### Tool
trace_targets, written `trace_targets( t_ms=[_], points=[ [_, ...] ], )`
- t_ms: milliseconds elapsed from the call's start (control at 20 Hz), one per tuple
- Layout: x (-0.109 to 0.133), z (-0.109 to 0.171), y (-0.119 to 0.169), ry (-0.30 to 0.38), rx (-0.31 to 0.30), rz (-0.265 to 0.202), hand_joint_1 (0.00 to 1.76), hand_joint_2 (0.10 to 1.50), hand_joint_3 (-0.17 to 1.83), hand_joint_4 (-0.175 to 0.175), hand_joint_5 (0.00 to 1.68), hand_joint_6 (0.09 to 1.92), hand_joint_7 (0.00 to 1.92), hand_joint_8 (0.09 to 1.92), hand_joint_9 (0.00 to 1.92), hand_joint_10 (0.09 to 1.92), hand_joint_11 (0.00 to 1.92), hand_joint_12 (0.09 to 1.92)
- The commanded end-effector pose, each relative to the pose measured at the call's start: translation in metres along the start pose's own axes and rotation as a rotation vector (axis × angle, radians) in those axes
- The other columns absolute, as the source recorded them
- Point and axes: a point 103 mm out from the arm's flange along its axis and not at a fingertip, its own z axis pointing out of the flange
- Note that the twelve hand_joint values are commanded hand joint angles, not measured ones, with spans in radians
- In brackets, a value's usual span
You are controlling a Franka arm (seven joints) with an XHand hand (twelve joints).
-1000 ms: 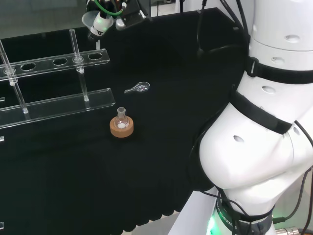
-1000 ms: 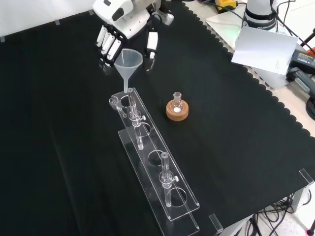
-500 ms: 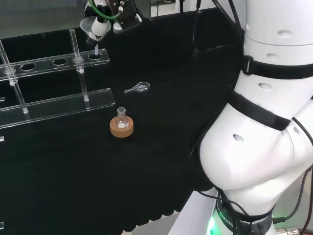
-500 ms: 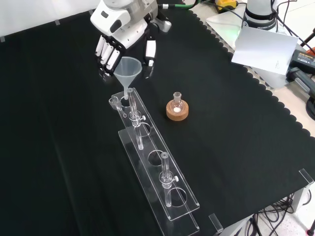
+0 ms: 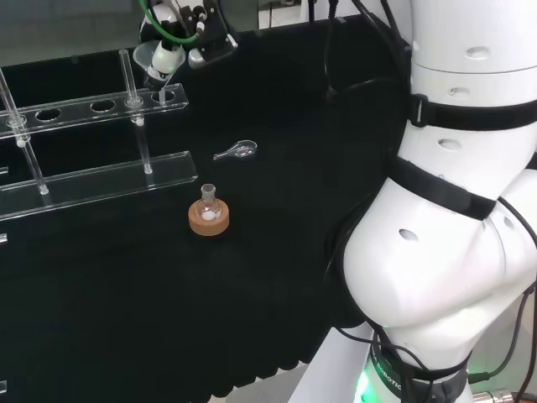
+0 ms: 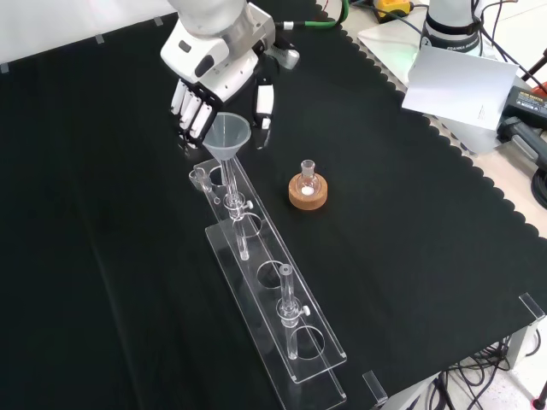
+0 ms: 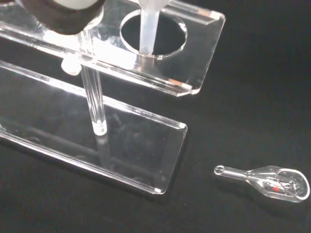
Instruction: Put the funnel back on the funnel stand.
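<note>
A clear funnel (image 6: 227, 136) hangs upright with the hand (image 6: 215, 53) shut on it, fingers (image 6: 190, 106) on one side of its cone and the thumb (image 6: 265, 101) on the other. It is held over the far end of the clear acrylic funnel stand (image 6: 272, 282). In the wrist view the funnel's stem (image 7: 147, 26) points down into the round end hole of the stand's top plate (image 7: 194, 63), its tip level with the opening. In the head view the hand (image 5: 180, 21) holds the funnel (image 5: 164, 57) just above the right end of the stand (image 5: 84, 109).
A small round flask on a cork ring (image 6: 308, 190) stands to the right of the stand in the front view. A small glass scoop (image 7: 269, 179) lies on the cloth near the stand's end. Upright rods (image 6: 287, 307) rise from the stand. The arm's white links (image 5: 453, 210) stand at the head view's right.
The hand has come down and shifted slightly toward the stand with the funnel. The stem's tip, earlier above the end hole, now reaches into its opening.
</note>
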Motion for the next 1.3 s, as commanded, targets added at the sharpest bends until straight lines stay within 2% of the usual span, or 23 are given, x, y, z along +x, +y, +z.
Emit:
trace_targets(
  t_ms=[50,250,400,500,550,650,750,1100,1300],
  points=[
    [0.005,0.013,0.011,-0.011,0.038,0.012,0.84,0.99,-0.17,-0.006,0.61,0.57,0.46,0.65,0.79,0.45,0.58,1.23],
    [0.004,0.021,0.013,0.008,0.060,0.009,0.84,0.99,-0.17,-0.021,0.49,0.51,0.32,0.68,0.66,0.50,0.52,1.26],
    [0.004,0.024,0.012,0.035,0.068,0.006,0.82,0.97,-0.17,-0.029,0.36,0.35,0.13,0.68,0.46,0.61,0.42,1.31],
    [0.005,0.023,0.008,0.062,0.059,0.007,0.76,0.94,-0.17,-0.025,0.25,0.19,0.04,0.52,0.24,0.69,0.31,1.37],
    [0.005,0.023,0.006,0.066,0.052,0.007,0.73,0.92,-0.17,-0.020,0.20,0.12,0.02,0.38,0.14,0.73,0.26,1.39],
    [0.007,0.019,0.000,0.067,0.042,0.008,0.67,0.88,-0.17,-0.013,0.13,0.09,0.00,0.16,0.03,0.75,0.18,1.43],
    [0.009,0.015,-0.007,0.065,0.029,0.009,0.64,0.86,-0.17,-0.011,0.10,0.09,0.00,0.09,0.01,0.74,0.14,1.45],
    [0.013,-0.001,-0.043,0.055,-0.033,0.037,0.63,0.86,-0.17,-0.019,0.12,0.09,0.02,0.09,0.01,0.79,0.13,1.45],
    [0.010,-0.008,-0.069,0.055,-0.063,0.062,0.66,0.89,-0.17,-0.028,0.16,0.09,0.01,0.24,0.06,0.78,0.15,1.42]
  ],
)
